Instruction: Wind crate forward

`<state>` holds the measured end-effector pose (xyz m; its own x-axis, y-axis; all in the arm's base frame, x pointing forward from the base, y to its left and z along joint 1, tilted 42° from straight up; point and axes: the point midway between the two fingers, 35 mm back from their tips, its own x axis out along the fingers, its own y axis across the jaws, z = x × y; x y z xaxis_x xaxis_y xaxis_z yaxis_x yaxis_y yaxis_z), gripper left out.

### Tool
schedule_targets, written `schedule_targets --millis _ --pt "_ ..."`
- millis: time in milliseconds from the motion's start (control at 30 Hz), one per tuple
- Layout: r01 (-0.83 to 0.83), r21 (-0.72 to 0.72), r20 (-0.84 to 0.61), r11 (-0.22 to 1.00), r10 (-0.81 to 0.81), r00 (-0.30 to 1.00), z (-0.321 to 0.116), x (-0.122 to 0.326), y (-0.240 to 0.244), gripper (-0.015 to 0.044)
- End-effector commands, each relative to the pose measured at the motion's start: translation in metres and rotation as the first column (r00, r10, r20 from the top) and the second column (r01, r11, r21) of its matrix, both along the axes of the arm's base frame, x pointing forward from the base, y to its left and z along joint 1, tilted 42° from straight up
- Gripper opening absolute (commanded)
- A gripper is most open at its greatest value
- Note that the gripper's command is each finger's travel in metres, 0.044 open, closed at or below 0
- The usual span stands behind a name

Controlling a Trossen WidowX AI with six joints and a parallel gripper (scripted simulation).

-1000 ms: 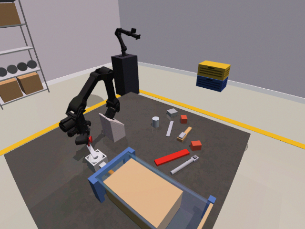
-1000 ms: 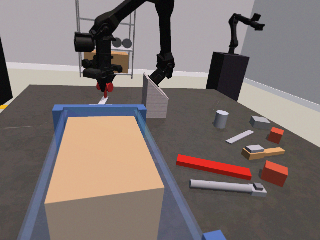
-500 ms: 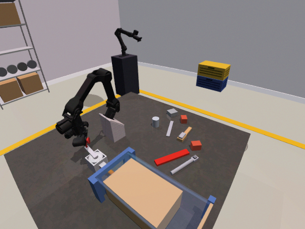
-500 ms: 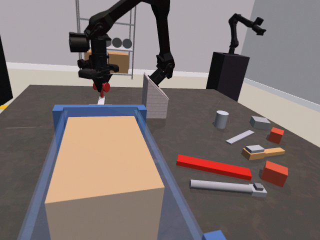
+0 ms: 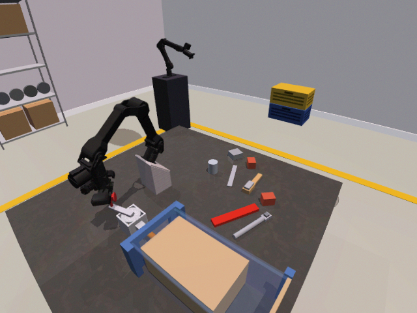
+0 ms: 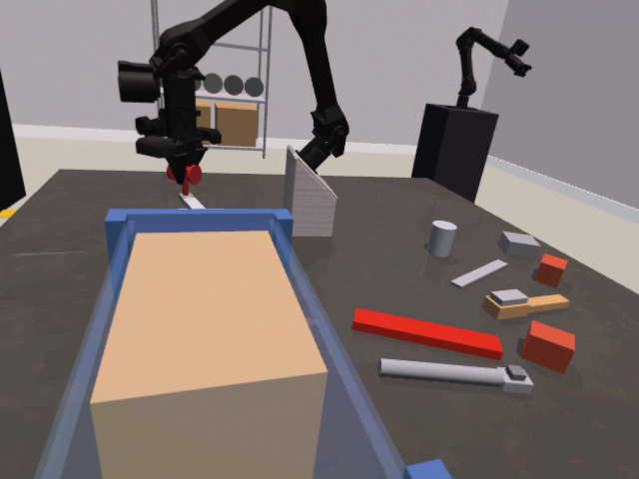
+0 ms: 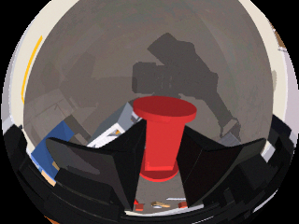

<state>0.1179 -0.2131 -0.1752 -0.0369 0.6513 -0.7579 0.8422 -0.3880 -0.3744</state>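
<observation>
My gripper (image 5: pixel 112 199) (image 6: pixel 184 179) (image 7: pixel 159 123) is shut on the red knob of the winch handle. The pale handle arm (image 5: pixel 121 209) (image 6: pixel 192 202) runs from the knob to the top of the white winch (image 5: pixel 127 226) (image 7: pixel 106 135); the key end is hidden in the winch top. The tan crate (image 5: pixel 199 259) (image 6: pixel 206 309) sits flat, as far as it shows, inside the clear-panelled cubby. Its front is close behind the blue frame (image 5: pixel 151 223) (image 6: pixel 199 220), with a narrow gap seeming to remain. A bit of orange strap (image 5: pixel 152 235) shows near the crate front.
A pale slanted block (image 5: pixel 153 178) (image 6: pixel 310 206) stands between the arm's base and the cubby. Right of the cubby lie a red bar (image 5: pixel 234 214) (image 6: pixel 425 332), a grey tool (image 5: pixel 251 226) (image 6: pixel 441 372), a brush-like tool (image 5: pixel 252 183), red blocks and a grey cylinder (image 5: pixel 212 167) (image 6: pixel 441 239).
</observation>
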Motion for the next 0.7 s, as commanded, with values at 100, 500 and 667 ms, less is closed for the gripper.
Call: schedule_targets --millis 100,500,667 --pt "0.005 -0.016 0.016 1.0 -0.004 1.0 -0.013 0.012 -0.011 0.0" --pt "0.005 -0.017 0.018 1.0 -0.004 1.0 -0.021 0.025 -0.021 0.0" --pt "0.005 -0.017 0.018 1.0 -0.004 1.0 -0.024 0.03 -0.025 0.0"
